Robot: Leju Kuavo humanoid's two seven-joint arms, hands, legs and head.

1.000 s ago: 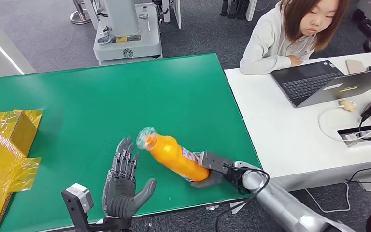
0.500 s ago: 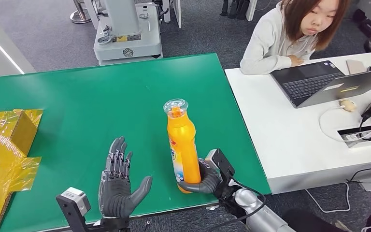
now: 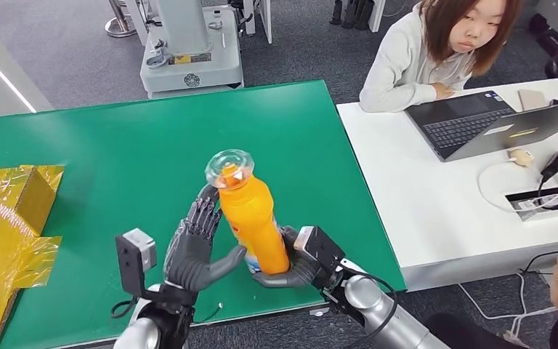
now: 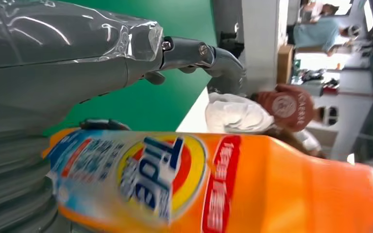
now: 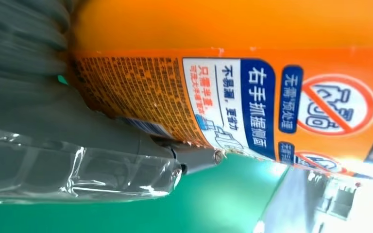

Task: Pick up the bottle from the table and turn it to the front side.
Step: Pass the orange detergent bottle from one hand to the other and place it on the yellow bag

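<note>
At far left, crumpled yellow plastic wrapping [image 3: 7,218] lies on the green tabletop [image 3: 152,138]. Near the front edge, left hand [image 3: 197,247] rests against the left side of the orange plastic bottle with clear cap [image 3: 251,218]; fingers [image 3: 202,218] lie straight along the bottle, thumb touching low down, not clearly closed around it. Bottle upright, tilted slightly, cap toward the camera, held off the tabletop. Right hand [image 3: 294,263] grips its base, fingers wrapped around. Right: white desk [image 3: 421,189], open dark laptop [image 3: 479,123], seated person [image 3: 436,51].
</note>
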